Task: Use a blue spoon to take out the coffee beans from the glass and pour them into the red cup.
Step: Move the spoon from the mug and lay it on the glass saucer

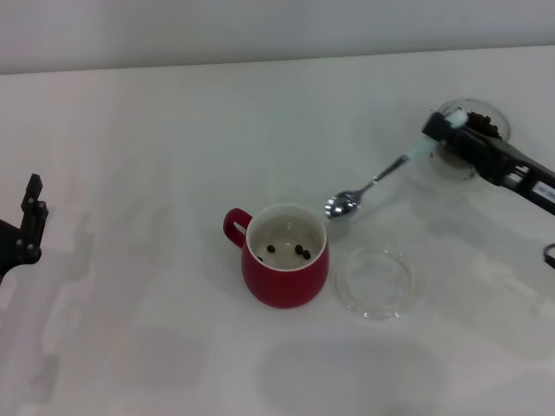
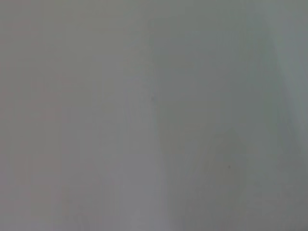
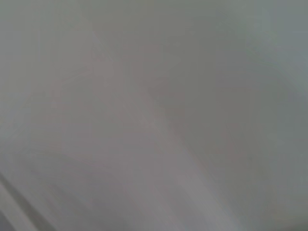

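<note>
Blue spoon (image 1: 375,182) held by right gripper (image 1: 447,130) at the pale handle end, jaws clamped on that handle; metal bowl extended toward and just beside the rim of the red cup (image 1: 286,254), bowl apparently empty. Judged light, stiff and slick on the metal stem; handle the correct place for a hold, though a thin handle could rotate in the grip under tilt. Coffee beans (image 1: 299,250): a few lying on the white inside of the red cup; more dark beans visible behind the right gripper in the glass (image 1: 477,130), largely hidden by the arm. Beans judged small, light, hard and prone to roll off a shallow bowl. Glass judged fragile and easily nudged; red cup ceramic, heavier, stable. Shallow clear dish (image 1: 375,282) on the tabletop (image 1: 173,173) just beside the red cup, apart from it. Left gripper (image 1: 26,227) parked at the far left edge, jaws about half open. Both wrist views blank grey. No brands, labels or legible writing found.
</note>
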Tool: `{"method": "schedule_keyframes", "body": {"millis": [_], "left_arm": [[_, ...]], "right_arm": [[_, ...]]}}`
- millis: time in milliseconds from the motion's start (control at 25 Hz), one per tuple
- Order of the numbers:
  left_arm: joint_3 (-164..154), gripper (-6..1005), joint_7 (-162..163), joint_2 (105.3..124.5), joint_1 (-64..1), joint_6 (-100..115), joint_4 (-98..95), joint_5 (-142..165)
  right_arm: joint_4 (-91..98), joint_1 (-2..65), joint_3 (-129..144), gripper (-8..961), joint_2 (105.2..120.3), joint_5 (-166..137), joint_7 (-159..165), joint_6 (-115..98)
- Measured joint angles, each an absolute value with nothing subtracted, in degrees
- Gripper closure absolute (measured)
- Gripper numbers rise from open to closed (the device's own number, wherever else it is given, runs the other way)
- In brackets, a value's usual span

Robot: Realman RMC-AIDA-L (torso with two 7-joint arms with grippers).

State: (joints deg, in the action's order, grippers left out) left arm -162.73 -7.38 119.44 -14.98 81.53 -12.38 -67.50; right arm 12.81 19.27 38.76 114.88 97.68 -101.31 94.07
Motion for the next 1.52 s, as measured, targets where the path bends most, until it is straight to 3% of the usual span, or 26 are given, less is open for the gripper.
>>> {"method": "schedule_keyframes", "body": {"millis": [560, 1520], "left_arm": [[-162.42, 509, -7.38, 119.35, -15.41, 81.63, -12.39, -67.36], [-162.42, 509, -7.38, 119.26, -15.73, 81.74, -12.40, -67.49]], "right_arm": [[16.49, 13.06, 39.45, 807, 114.52, 96.11, -100.63, 95.16], [13.45, 12.95, 41.59, 807, 114.78, 93.88, -104.87, 86.91]]}}
